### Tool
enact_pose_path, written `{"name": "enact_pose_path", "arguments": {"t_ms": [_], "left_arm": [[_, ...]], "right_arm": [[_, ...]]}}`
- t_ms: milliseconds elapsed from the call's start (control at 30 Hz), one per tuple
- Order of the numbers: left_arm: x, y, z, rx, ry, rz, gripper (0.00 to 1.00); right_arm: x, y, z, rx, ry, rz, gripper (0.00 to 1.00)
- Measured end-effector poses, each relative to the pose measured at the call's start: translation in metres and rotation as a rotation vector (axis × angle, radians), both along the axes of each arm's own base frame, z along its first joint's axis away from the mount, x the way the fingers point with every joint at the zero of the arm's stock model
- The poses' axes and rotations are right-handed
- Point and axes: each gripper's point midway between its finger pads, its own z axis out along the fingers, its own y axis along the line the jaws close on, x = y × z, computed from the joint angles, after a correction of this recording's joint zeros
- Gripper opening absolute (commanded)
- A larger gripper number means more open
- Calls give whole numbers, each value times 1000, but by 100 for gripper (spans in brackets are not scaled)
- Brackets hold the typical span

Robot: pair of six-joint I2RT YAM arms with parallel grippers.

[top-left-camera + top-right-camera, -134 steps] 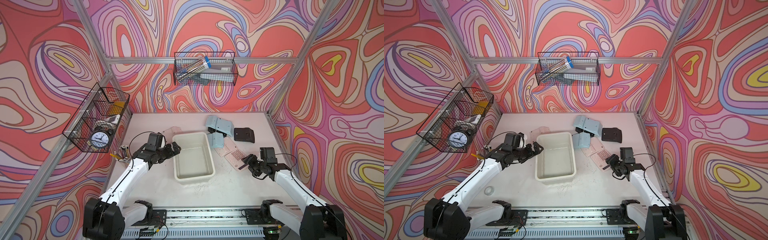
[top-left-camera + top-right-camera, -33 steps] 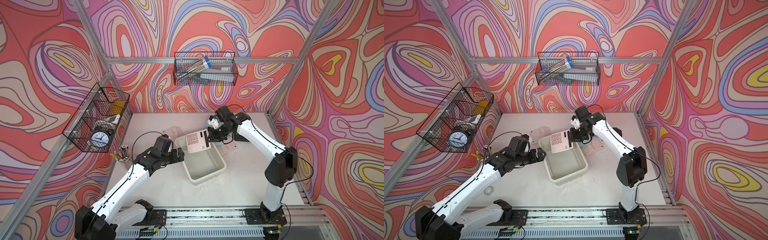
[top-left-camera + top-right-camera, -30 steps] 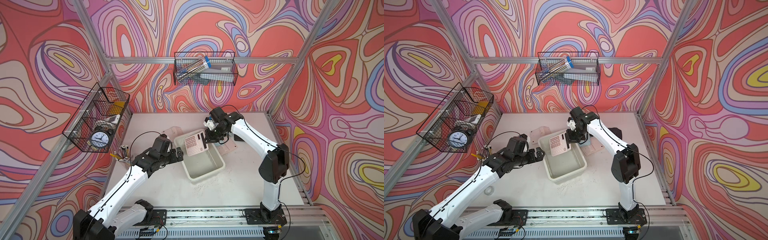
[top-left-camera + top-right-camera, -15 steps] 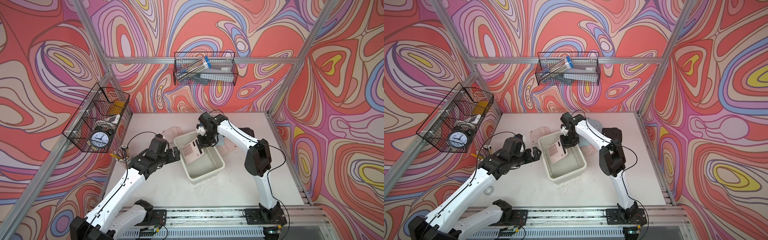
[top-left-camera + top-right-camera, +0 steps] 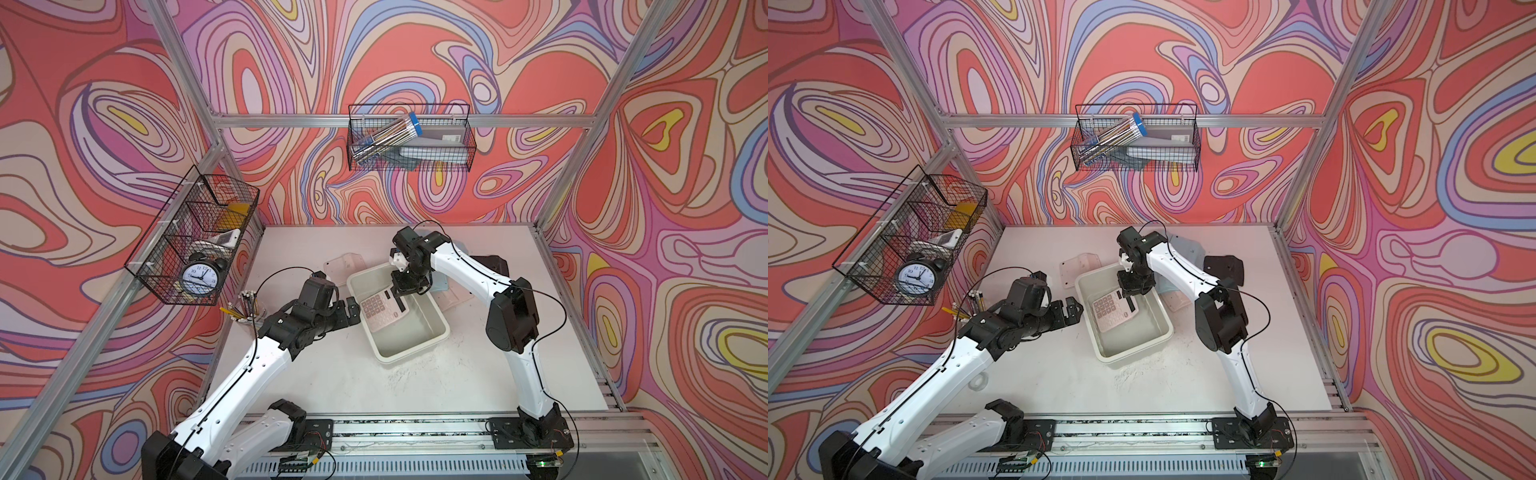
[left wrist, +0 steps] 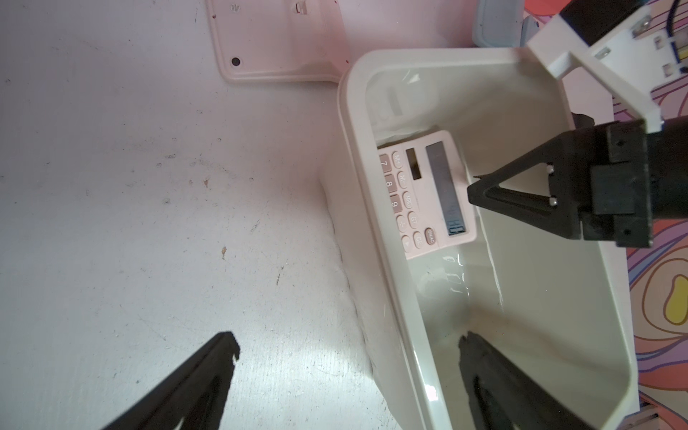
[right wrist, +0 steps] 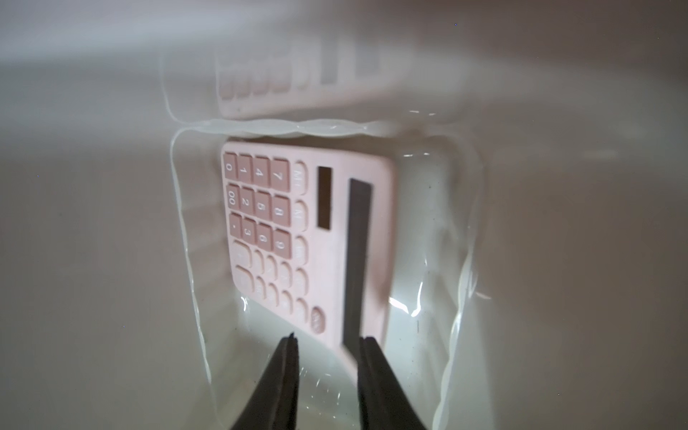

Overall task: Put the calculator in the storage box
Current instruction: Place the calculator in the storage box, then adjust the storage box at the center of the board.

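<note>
The pink calculator (image 5: 380, 313) (image 5: 1113, 313) lies keys-up and tilted inside the cream storage box (image 5: 415, 332) (image 5: 1133, 336), leaning toward the box's left wall. My right gripper (image 5: 405, 291) (image 7: 327, 342) hangs just above the calculator's display end. It is open, and the calculator (image 7: 309, 231) lies loose below the parted fingers. My left gripper (image 5: 353, 313) (image 6: 350, 340) is wide open astride the box's left wall (image 6: 353, 111), one finger inside and one over the table. It holds nothing.
A pink calculator (image 5: 344, 266) lies face down behind the box, another pink one (image 5: 455, 297) sits right of it, and a black one (image 5: 1223, 268) lies farther right. A pencil cup (image 5: 249, 307) stands by the left arm. Wire baskets (image 5: 409, 141) (image 5: 195, 245) hang on the walls.
The right arm brought the calculator down into the box and its jaws parted, letting it drop against the box's left wall. The left arm barely moved.
</note>
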Motion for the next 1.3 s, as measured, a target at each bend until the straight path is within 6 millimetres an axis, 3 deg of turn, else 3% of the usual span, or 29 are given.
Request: {"name": "enact_pose_path", "arguments": {"t_ms": [233,433,567,667,767,867,1100,1300], "left_arm": [[-1,-2,0,-10,3,-5,99],[1,-5,-1,-28,11,-13,99],[5,-6,-4,-55,27,-12,99],[12,-5,-8,-105,57,-3,99],[18,-6,-12,-151,82,3,99],[21,-12,-13,-183,90,-16,99],[31,-16,-17,-215,115,-25,99],[36,-12,-18,-221,120,-7,99]], "right_arm": [[6,-4,20,9,-72,-22,45],[4,-17,81,64,-218,-63,63],[3,-32,109,95,-295,-98,64],[11,-47,103,84,-297,-134,64],[16,-61,79,49,-260,-158,63],[11,-61,60,46,-211,-143,61],[-29,-42,28,114,-86,-67,60],[-77,-25,31,219,-20,-16,60]]}}
